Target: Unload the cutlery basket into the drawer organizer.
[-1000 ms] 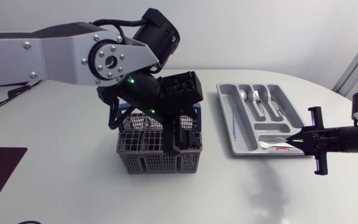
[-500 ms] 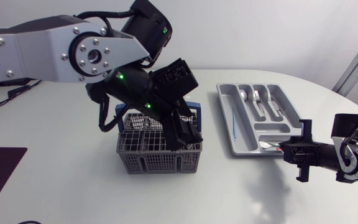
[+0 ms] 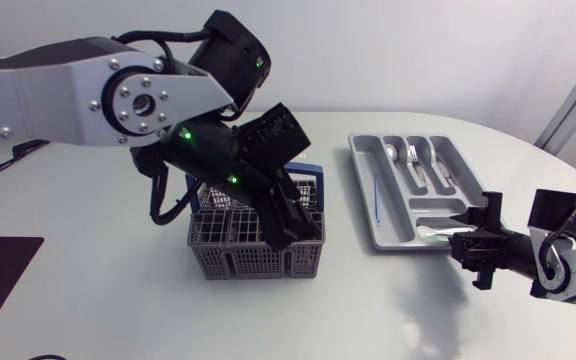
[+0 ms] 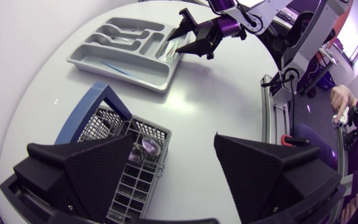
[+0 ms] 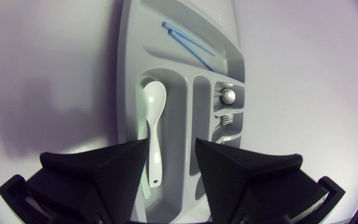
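Head camera overhead; wrist cameras downward, drawer organizer [image 5: 194,106] shared.

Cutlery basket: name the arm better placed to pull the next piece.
Left. The left gripper hangs open over the basket; the right gripper is at the drawer organizer, over the white spoon lying in it.

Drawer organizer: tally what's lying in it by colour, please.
White spoon: 1
Blue sticks: 2
Metal pieces: at least 2, partly hidden
Total: at least 5
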You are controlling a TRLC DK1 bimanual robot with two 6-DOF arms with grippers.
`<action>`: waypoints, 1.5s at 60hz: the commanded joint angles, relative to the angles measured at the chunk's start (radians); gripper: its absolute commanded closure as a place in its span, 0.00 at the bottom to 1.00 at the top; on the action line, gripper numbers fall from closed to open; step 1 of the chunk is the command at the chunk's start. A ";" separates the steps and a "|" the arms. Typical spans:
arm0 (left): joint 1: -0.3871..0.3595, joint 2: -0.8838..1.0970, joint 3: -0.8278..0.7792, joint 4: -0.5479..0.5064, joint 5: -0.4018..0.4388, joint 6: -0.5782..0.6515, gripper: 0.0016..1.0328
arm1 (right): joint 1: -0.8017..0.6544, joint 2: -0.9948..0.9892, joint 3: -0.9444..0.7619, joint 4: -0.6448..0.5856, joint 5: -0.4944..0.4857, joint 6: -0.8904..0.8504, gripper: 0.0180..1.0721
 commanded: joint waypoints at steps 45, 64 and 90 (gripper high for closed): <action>-0.034 0.124 0.216 -0.252 -0.075 0.096 0.44 | 0.006 -0.209 0.218 -0.390 -0.030 0.531 0.05; -0.012 0.162 0.197 -0.241 0.017 -0.122 0.76 | 0.013 -0.220 0.225 -0.465 -0.037 0.673 0.05; 0.023 0.182 0.087 -0.113 -0.001 -0.275 0.55 | 0.036 -0.321 0.130 -0.470 -0.039 0.690 0.05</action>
